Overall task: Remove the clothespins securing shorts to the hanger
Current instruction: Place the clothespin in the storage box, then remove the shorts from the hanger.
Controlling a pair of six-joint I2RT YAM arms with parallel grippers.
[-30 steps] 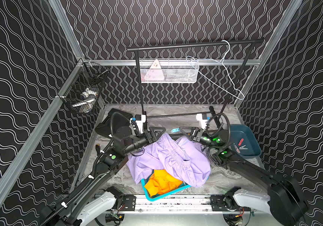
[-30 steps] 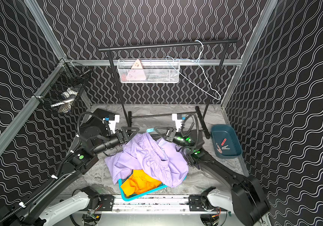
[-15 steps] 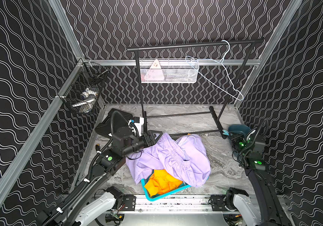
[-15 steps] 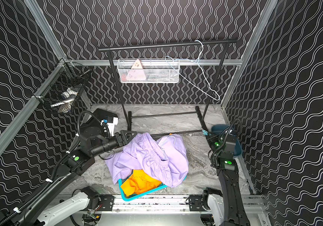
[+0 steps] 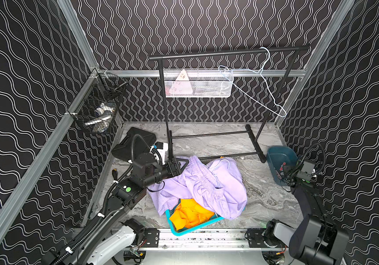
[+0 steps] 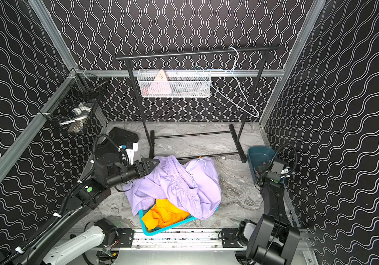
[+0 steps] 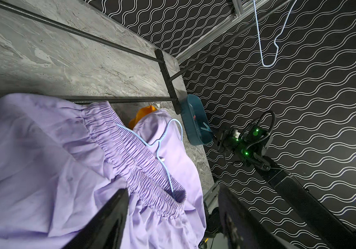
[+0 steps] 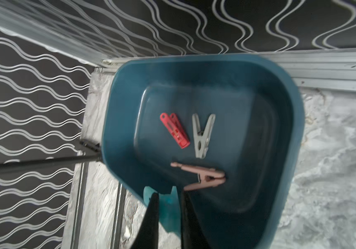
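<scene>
In both top views the lilac shorts (image 5: 202,183) (image 6: 174,183) lie heaped on the floor, partly over the orange shorts (image 5: 190,213). A light blue wire hanger (image 7: 157,142) lies on the lilac waistband. My left gripper (image 5: 181,164) (image 7: 171,194) is open at the heap's left edge, just above the fabric, holding nothing. At the far right my right gripper (image 5: 285,174) (image 8: 169,196) is shut on a light blue clothespin (image 8: 168,202), over the near rim of a dark teal bin (image 8: 291,120). Three clothespins lie in the bin: red (image 8: 175,130), whitish (image 8: 202,135), pinkish (image 8: 200,177).
A black garment rack (image 5: 227,52) stands behind the heap with a second wire hanger (image 5: 262,91) on its bar. A white mesh basket (image 5: 197,85) and a black wire basket (image 5: 99,107) hang on the walls. A turquoise tray (image 5: 184,229) holds the orange shorts.
My right arm has swung from the lilac shorts to the teal bin at the right wall. The left gripper has drawn back a little to the left, still open.
</scene>
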